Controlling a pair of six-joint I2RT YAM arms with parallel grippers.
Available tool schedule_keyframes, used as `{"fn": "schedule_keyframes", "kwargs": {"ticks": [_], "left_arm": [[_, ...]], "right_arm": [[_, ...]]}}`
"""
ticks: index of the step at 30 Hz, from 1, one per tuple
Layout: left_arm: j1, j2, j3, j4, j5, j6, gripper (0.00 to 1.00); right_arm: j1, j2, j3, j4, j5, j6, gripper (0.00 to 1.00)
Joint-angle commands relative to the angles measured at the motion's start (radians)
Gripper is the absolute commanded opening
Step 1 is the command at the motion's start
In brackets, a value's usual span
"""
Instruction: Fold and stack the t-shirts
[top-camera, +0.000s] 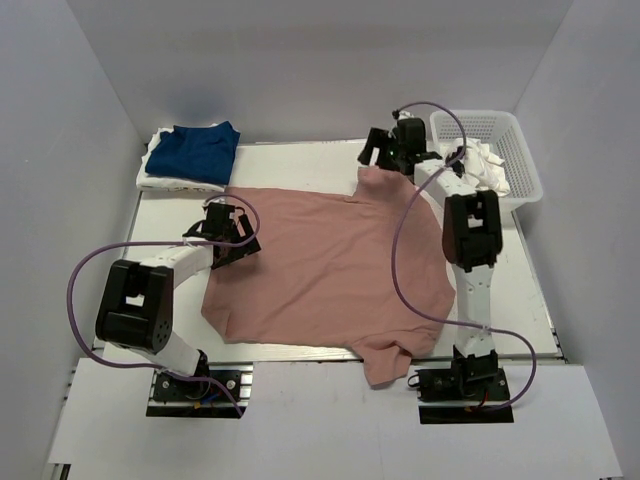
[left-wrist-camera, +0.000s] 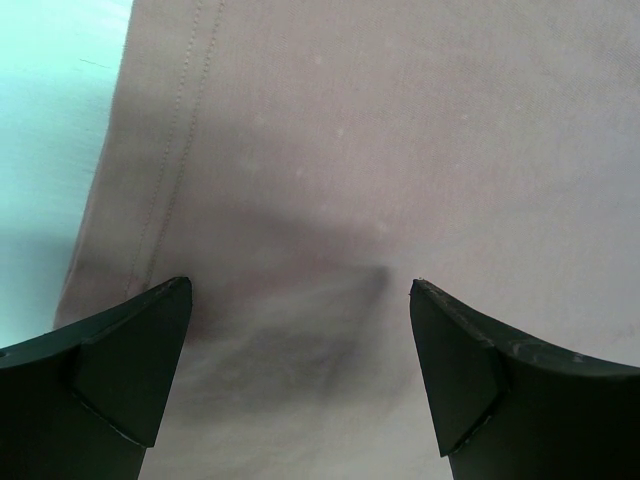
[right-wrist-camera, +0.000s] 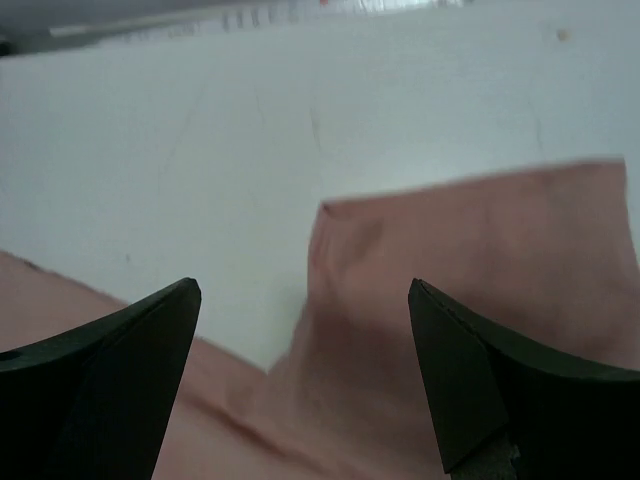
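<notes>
The dusty-pink t-shirt (top-camera: 330, 265) lies spread flat across the middle of the table, one sleeve hanging over the near edge. My left gripper (top-camera: 238, 232) is open just over its left hem; the left wrist view shows the pink cloth (left-wrist-camera: 380, 150) between the fingers and its stitched hem by the left finger. My right gripper (top-camera: 385, 157) is open at the far sleeve (right-wrist-camera: 470, 250), holding nothing. The navy blue t-shirt (top-camera: 195, 152) lies folded on a folded white t-shirt (top-camera: 160, 182) at the far left corner.
A white plastic basket (top-camera: 500, 150) with white cloth in it stands at the far right corner. Grey walls close in the left, back and right. The white table top (top-camera: 290, 160) shows behind the pink shirt.
</notes>
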Motion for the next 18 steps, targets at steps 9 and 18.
{"fn": "schedule_keyframes", "kwargs": {"ticks": [9,18], "left_arm": [[-0.007,-0.066,0.147,-0.098,-0.080,0.109,1.00],[-0.007,0.121,0.304,-0.053,0.119,0.159,1.00]], "right_arm": [[0.011,-0.696,-0.772,-0.337,0.247,-0.019,0.90],[0.008,-0.660,-0.857,-0.389,0.298,-0.026,0.90]]}}
